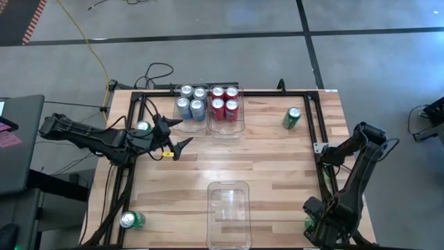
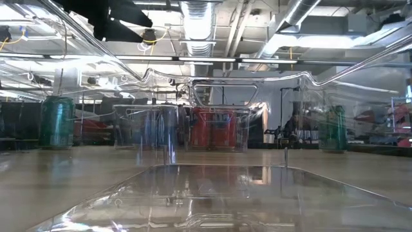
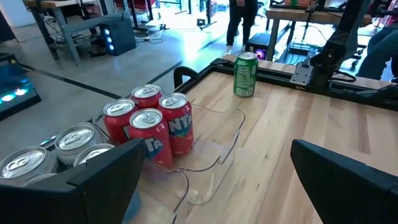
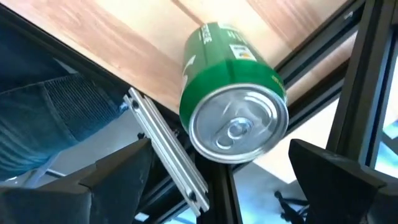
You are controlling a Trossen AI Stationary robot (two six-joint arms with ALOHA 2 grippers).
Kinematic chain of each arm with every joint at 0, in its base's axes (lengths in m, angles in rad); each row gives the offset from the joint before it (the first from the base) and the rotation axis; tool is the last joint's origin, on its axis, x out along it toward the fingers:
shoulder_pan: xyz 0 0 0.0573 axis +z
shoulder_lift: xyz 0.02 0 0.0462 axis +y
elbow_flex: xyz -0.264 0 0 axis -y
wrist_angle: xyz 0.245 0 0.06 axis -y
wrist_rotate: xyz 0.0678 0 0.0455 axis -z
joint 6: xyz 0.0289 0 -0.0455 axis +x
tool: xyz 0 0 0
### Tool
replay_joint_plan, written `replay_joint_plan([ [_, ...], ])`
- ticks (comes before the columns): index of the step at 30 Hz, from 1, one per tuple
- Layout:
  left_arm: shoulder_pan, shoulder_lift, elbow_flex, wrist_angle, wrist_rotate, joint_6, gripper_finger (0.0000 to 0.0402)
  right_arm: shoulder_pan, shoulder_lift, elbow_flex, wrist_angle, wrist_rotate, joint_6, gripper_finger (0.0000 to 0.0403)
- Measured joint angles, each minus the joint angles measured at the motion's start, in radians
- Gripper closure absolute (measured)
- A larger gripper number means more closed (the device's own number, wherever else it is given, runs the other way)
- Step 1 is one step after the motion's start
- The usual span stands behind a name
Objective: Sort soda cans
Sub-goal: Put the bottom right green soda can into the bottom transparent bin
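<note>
My right gripper (image 4: 219, 177) is open at the table's near right corner, pointing down over an upright green soda can (image 4: 233, 93); its fingers stand on either side of the can without touching. My left gripper (image 1: 182, 134) waits open at the left, facing the bins. Several silver-blue cans (image 1: 191, 102) and several red cans (image 3: 149, 124) stand in two clear bins at the far edge. Other green cans stand at the far right (image 1: 292, 118), beside the left arm (image 1: 143, 127) and at the near left corner (image 1: 132, 220).
An empty clear bin (image 1: 229, 205) sits at the middle of the near edge. A black frame rail (image 1: 316, 125) runs around the table. The can under my right gripper stands close to the table's corner and a silver bracket (image 4: 165, 149). People stand in the room beyond.
</note>
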Motion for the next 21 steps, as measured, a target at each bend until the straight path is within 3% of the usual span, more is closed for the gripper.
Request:
replay_joint_plan([
  [21, 0.0, 0.0, 0.0, -0.004, 0.001, -0.006, 0.0004, 0.037, 0.008, -0.055, 0.027, 0.05, 0.083, 0.0003],
])
